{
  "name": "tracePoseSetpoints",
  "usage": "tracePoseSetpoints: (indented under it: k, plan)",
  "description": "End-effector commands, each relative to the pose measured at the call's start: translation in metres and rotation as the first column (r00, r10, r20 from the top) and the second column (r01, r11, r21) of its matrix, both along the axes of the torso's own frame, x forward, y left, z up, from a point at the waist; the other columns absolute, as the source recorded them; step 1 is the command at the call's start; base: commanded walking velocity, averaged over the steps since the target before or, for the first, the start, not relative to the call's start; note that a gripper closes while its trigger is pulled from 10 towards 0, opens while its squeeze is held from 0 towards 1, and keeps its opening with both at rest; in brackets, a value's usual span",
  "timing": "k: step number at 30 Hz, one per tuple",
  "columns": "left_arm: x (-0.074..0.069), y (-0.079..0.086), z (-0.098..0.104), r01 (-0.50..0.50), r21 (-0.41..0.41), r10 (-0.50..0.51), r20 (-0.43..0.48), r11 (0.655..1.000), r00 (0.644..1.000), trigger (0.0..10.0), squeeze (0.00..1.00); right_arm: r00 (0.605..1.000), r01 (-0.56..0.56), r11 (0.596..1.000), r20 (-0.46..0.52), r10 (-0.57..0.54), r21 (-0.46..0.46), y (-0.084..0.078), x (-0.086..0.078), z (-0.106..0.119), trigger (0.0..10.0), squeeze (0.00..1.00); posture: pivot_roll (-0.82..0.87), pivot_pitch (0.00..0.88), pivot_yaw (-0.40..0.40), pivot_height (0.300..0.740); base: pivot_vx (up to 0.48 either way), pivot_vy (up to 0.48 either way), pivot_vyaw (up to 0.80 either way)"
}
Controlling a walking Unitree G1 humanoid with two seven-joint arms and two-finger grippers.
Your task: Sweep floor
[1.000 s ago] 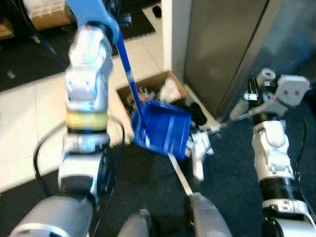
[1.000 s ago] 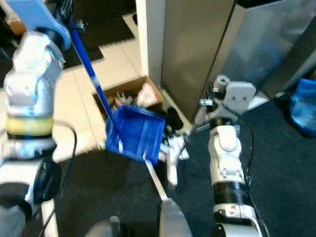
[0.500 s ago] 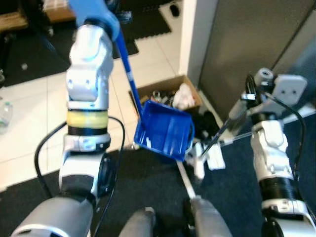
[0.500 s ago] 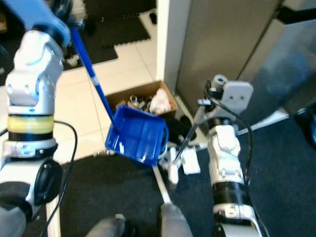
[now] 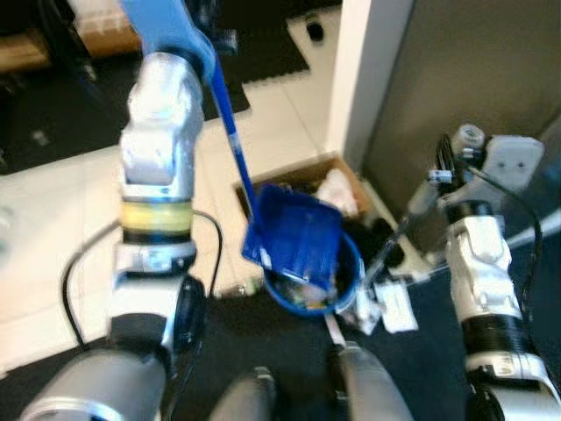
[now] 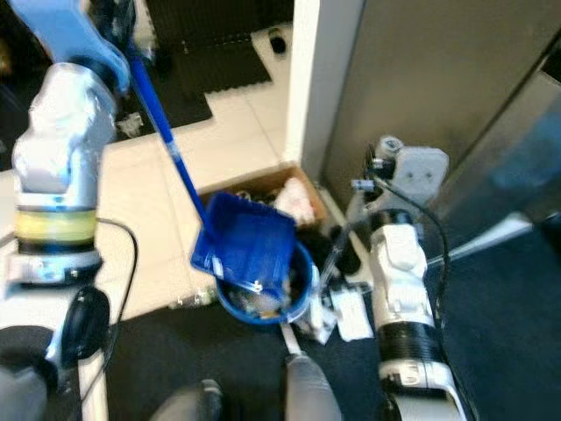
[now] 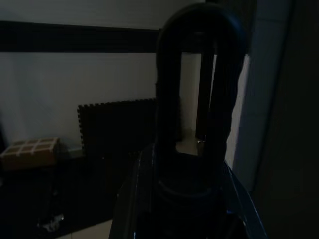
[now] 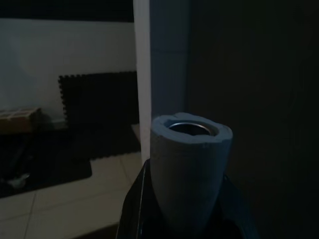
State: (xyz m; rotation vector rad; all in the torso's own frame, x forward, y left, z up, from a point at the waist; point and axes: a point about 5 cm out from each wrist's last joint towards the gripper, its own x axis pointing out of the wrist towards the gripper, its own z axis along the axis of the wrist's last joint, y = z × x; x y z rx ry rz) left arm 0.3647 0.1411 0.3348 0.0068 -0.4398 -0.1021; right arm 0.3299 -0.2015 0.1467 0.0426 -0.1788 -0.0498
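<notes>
A blue dustpan [image 5: 294, 239] hangs tilted over a round blue bin [image 6: 302, 298] that holds some debris. Its long blue handle [image 5: 230, 140] runs up to my raised left arm. In the left wrist view my left gripper [image 7: 192, 199] is shut around the looped end of the dustpan handle [image 7: 194, 74]. My right gripper [image 8: 187, 209] is shut on the grey foam top of the broom handle [image 8: 189, 164]. The thin broom stick [image 5: 399, 237] slants down to a white broom head [image 5: 386, 307] on the floor beside the bin.
An open cardboard box [image 5: 337, 180] with rubbish stands behind the bin, against a white wall corner [image 5: 359, 79] and a tall grey panel [image 5: 465, 79]. Black foam mats [image 5: 263, 44] lie farther back. White tiles [image 5: 53, 228] are to the left, dark carpet [image 5: 263, 342] underfoot.
The whole view has shifted as the camera moved. The dustpan now tilts more steeply, and a blue bin shows beneath it. The broom head stays beside it on the floor.
</notes>
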Motion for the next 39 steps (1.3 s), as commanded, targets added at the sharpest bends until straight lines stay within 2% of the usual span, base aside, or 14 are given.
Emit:
tracePoseSetpoints:
  k: [1,2,8,11,20,25,31,32,33,36,37,38,39]
  plan:
    - [-0.005,0.004,0.009,-0.004,0.028,0.002,0.057,1.000,0.998,10.0,0.00,1.000,0.000,1.000,0.022,0.000,0.008,0.002,-0.001,0.003,10.0,0.00,-0.08,0.092,0.018,0.740,0.000,0.000,0.00]
    - [-0.006,-0.001,0.009,0.021,0.073,-0.025,0.062,0.997,0.998,10.0,0.00,1.000,0.003,1.000,0.021,-0.003,0.007,0.001,-0.001,0.002,10.0,0.00,-0.08,0.095,0.019,0.740,0.000,0.000,0.00]
    - [-0.009,-0.015,0.003,0.109,0.159,-0.120,0.063,0.981,0.991,10.0,0.00,1.000,0.016,1.000,0.015,-0.016,0.005,0.000,-0.002,0.001,10.0,0.00,-0.08,0.095,0.019,0.740,0.000,0.000,0.00]
    - [-0.009,-0.017,0.001,0.123,0.196,-0.138,0.065,0.973,0.988,10.0,0.00,1.000,0.021,1.000,0.013,-0.021,0.005,-0.001,-0.002,0.001,10.0,0.00,-0.08,0.102,0.022,0.740,0.000,0.000,0.00]
    - [-0.010,-0.021,0.002,0.111,0.326,-0.168,0.151,0.939,0.974,10.0,0.00,1.000,0.025,1.000,0.014,-0.025,0.008,-0.001,-0.002,0.000,10.0,0.00,-0.08,0.102,0.024,0.740,0.000,0.000,0.00]
    - [-0.010,-0.027,0.001,0.114,0.363,-0.191,0.183,0.925,0.964,10.0,0.00,1.000,0.024,1.000,0.017,-0.024,0.009,-0.001,-0.002,0.001,10.0,0.00,-0.08,0.102,0.025,0.740,0.000,0.000,0.00]
    - [-0.007,-0.034,0.002,0.120,0.346,-0.204,0.220,0.931,0.954,10.0,0.00,0.999,0.024,1.000,0.021,-0.025,0.010,-0.001,-0.002,0.001,10.0,0.00,-0.08,0.103,0.026,0.740,0.000,0.000,0.00]
    - [-0.006,-0.038,0.003,0.121,0.349,-0.211,0.232,0.929,0.950,10.0,0.00,0.999,0.025,1.000,0.022,-0.025,0.011,-0.001,-0.003,0.001,10.0,0.00,-0.09,0.102,0.029,0.740,0.000,0.000,0.00]
    - [-0.005,-0.050,0.004,0.130,0.374,-0.235,0.252,0.918,0.939,10.0,0.00,0.999,0.026,1.000,0.024,-0.027,0.011,-0.002,-0.003,0.002,10.0,0.00,-0.09,0.102,0.029,0.740,0.000,0.000,0.00]
    - [-0.005,-0.056,0.005,0.138,0.393,-0.255,0.264,0.909,0.930,10.0,0.00,0.999,0.027,1.000,0.026,-0.028,0.011,-0.002,-0.003,0.002,10.0,0.00,-0.09,0.102,0.029,0.740,0.000,0.000,0.00]
    - [-0.007,-0.066,0.006,0.153,0.421,-0.288,0.280,0.894,0.916,10.0,0.00,0.999,0.030,0.999,0.027,-0.030,0.011,-0.002,-0.004,0.002,10.0,0.00,-0.09,0.102,0.029,0.740,0.000,0.000,0.00]
    - [-0.007,-0.066,0.006,0.153,0.421,-0.288,0.280,0.894,0.916,10.0,0.00,0.999,0.030,0.999,0.027,-0.030,0.011,-0.002,-0.004,0.002,10.0,0.00,-0.09,0.102,0.029,0.740,0.000,0.000,0.00]
    - [-0.009,-0.074,0.008,0.164,0.445,-0.316,0.291,0.880,0.903,10.0,0.00,0.999,0.032,0.999,0.027,-0.032,0.011,-0.003,-0.004,0.002,10.0,0.00,-0.10,0.102,0.034,0.740,0.000,0.000,0.00]
